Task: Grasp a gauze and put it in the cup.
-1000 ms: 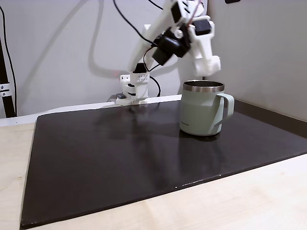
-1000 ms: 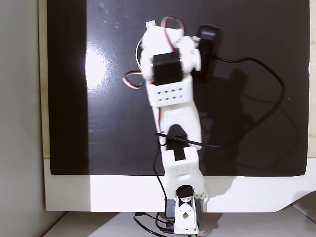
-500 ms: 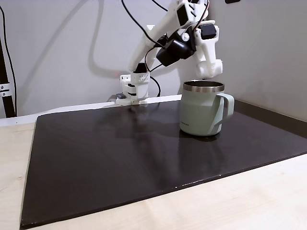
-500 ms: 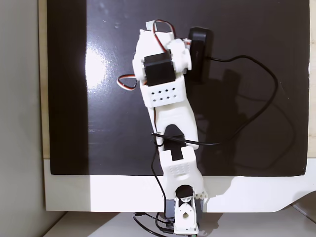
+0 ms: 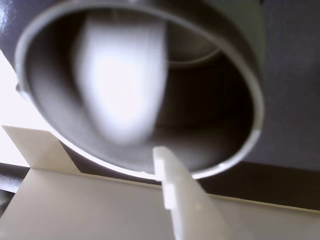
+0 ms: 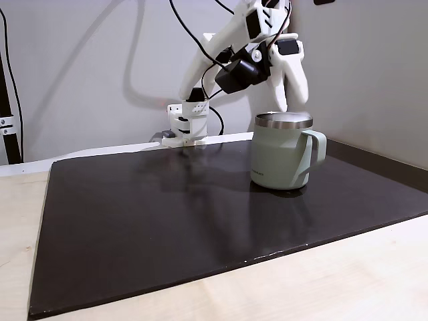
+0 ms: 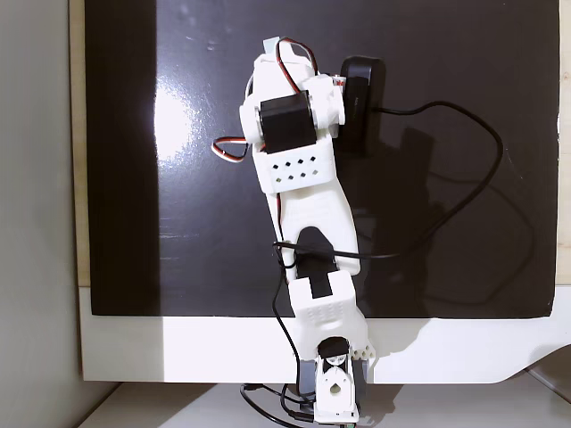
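The cup (image 6: 281, 157), a pale green mug with a steel rim, stands on the right part of the black mat, handle to the right. My gripper (image 6: 295, 100) hangs just above its mouth, fingers pointing down. In the wrist view I look straight into the cup (image 5: 252, 85). A blurred white soft shape, apparently the gauze (image 5: 120, 75), shows over the cup's opening. One white finger (image 5: 172, 195) reaches in from the bottom edge, its tip near the rim. The blur hides whether the gauze is held or loose.
A black mat (image 6: 167, 214) covers a light wooden table. The arm's base (image 6: 186, 124) stands at the mat's far edge. From above, the arm (image 7: 299, 178) stretches over the mat, with a black camera (image 7: 359, 102) and a looping cable (image 7: 464, 160) beside it.
The gripper has stayed over the cup's mouth and turned slightly. From above, the wrist has hardly moved.
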`<state>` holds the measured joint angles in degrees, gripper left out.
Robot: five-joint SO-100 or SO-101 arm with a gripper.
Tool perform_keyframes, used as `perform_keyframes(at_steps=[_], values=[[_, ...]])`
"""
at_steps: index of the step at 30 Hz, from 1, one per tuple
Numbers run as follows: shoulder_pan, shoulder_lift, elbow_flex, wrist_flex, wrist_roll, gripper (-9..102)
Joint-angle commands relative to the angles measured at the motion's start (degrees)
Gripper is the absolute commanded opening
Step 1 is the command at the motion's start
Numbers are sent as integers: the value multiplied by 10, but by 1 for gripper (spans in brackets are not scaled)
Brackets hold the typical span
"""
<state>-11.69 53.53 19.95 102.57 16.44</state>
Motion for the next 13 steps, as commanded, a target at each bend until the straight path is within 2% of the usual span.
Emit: perform_keyframes(at_steps=[1,13], values=[[-6,47,-3,3,-9,45],[-8,56,4,3,-11,45]])
